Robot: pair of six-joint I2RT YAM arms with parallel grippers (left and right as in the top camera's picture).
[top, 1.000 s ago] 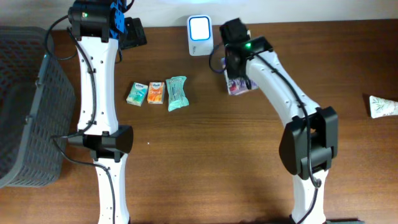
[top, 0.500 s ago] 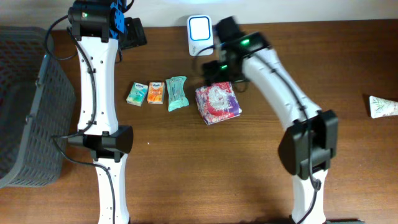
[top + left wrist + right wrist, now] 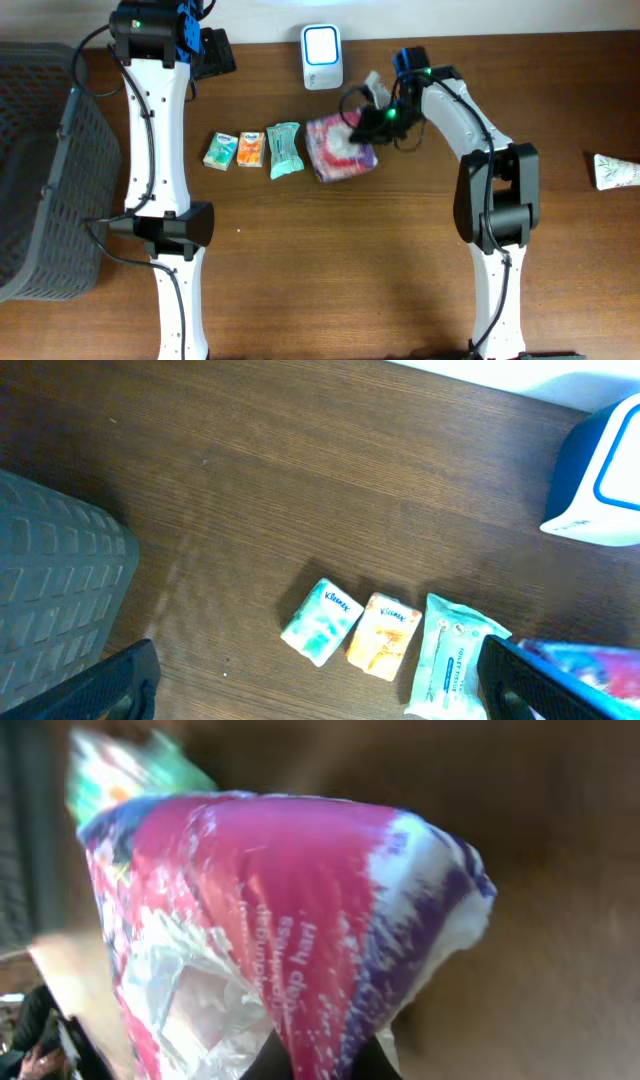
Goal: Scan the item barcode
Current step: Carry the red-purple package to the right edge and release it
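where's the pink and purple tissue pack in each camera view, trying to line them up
Overhead: the pink and purple plastic tissue pack is mid-table, below the white and blue scanner box.
Left wrist: only its edge shows, in the bottom right corner.
Right wrist: it fills most of the frame, blurred.
Shared landmark: the teal wipes packet lies just left of it in the overhead and left wrist views.

Pink-purple pkt (image 3: 335, 155), teal pkt (image 3: 220, 150), orange pkt (image 3: 250, 149), wht/blue scanner (image 3: 321, 45)

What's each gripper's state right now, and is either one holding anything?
Left gripper: open, holding nothing.
Right gripper: shut on the pink tissue pack.
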